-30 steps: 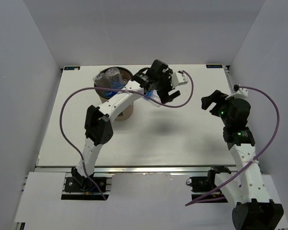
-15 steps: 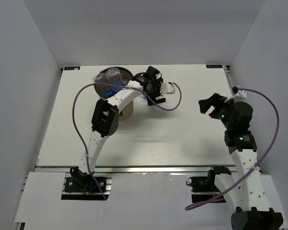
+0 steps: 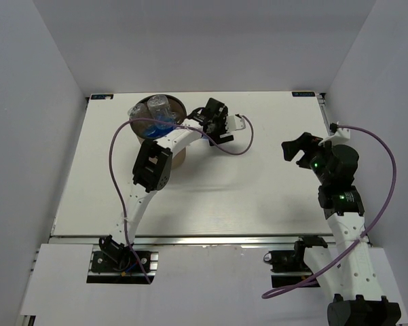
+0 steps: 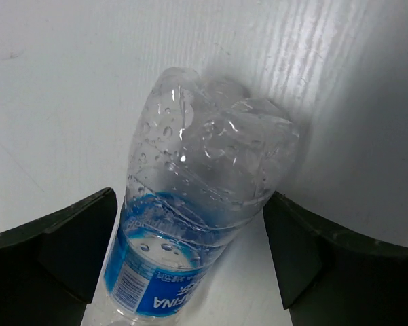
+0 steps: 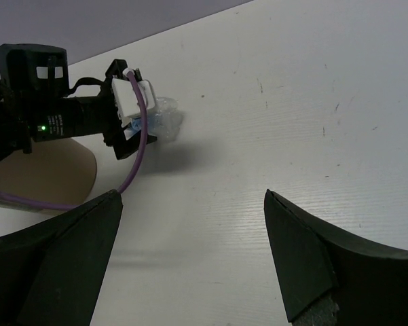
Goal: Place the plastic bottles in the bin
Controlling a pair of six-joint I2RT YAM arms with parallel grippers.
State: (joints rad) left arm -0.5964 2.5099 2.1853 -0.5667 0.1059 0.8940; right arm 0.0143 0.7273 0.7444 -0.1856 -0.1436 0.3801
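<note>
Nearly there: the left gripper closes on the bottle

Nearest me, the right gripper [image 3: 295, 148] hangs spread wide and empty over the right side of the table [image 3: 244, 193], barely shifted in the last second. Further in, the left gripper [image 4: 190, 200] is open around a crumpled plastic bottle [image 4: 204, 183], fingers on both its sides, down at the table. Over that second it has swung leftward, ending just beside the bin [image 3: 180, 159] at the far edge. I take the reach as almost finished, with the grasp still to come. Counting: one bin; one bottle between the open fingers; at least two bottles [image 3: 160, 107] poking up inside the bin, perhaps more hidden beneath; no others that I can see lying loose.
</note>
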